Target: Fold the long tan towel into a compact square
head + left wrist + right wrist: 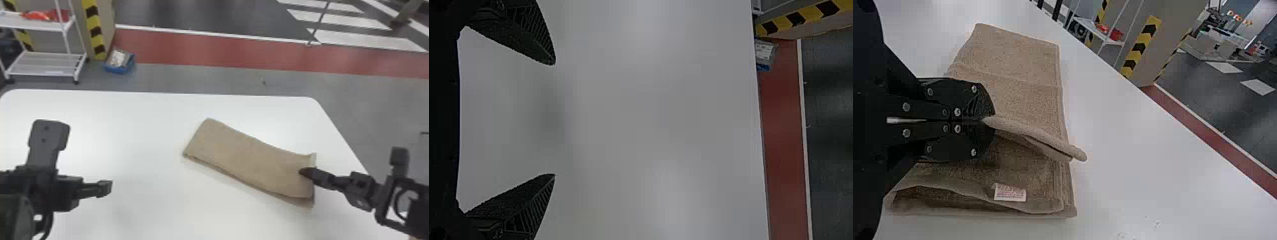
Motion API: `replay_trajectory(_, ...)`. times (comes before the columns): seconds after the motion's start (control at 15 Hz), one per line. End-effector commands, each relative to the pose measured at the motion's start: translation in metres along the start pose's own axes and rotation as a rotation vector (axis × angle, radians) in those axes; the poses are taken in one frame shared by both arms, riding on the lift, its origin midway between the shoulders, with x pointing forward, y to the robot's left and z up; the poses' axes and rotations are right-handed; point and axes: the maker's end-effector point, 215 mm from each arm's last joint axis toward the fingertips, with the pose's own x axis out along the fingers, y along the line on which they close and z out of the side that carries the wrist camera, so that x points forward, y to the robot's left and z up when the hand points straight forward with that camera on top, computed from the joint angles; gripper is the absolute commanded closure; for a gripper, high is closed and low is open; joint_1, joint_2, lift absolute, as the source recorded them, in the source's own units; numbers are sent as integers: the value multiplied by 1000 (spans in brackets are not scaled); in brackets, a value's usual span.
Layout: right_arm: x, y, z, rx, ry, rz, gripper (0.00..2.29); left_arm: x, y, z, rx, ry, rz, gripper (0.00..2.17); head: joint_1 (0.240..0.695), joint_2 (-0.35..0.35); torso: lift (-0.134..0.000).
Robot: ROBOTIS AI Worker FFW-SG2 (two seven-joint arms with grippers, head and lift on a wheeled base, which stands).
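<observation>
The tan towel (pixel 249 150) is lying on the right part of the white table (pixel 134 121), extending left and toward the far side from my right gripper (pixel 305 172). This gripper is clamping a raised fold at the towel's right end, its two fingers closed together; lower layers are resting beneath the fold. Quantities: one towel, one white label (pixel 1010 193), one table, two arms. My right arm is pointing left from the right side. My left gripper (pixel 79 156) is hovering above the table's left part, fingers wide apart, holding nothing.
</observation>
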Motion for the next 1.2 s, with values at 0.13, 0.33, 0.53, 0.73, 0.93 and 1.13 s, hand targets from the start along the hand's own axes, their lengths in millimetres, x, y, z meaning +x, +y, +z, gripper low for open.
replay_trajectory(0.13, -18, 27, 22, -57, -62, 42, 1359, 0, -5, -1, 10, 2, -4, 80, 695, -207, -124)
replay_trajectory(0.33, -20, -2, -1, 2, -31, 8, 1359, 0, -1, -1, 5, 1, 1, 80, 695, -221, -124)
replay_trajectory(0.53, -9, -12, -15, 20, 11, -8, 1359, 0, -4, 0, 10, -1, -3, 80, 695, -230, -124)
replay_trajectory(0.73, -1, -19, -23, 38, 35, -23, 1359, 0, -3, -2, 9, 2, -1, 80, 695, -225, -124)
replay_trajectory(0.93, -13, -22, -14, 44, 0, -24, 819, 0, 0, -3, 3, 4, 3, 80, 695, -221, -124)
replay_trajectory(1.13, -36, -35, -4, 45, -50, -59, 2, 1, 1, 1, 7, -6, 5, 80, 695, -237, -124)
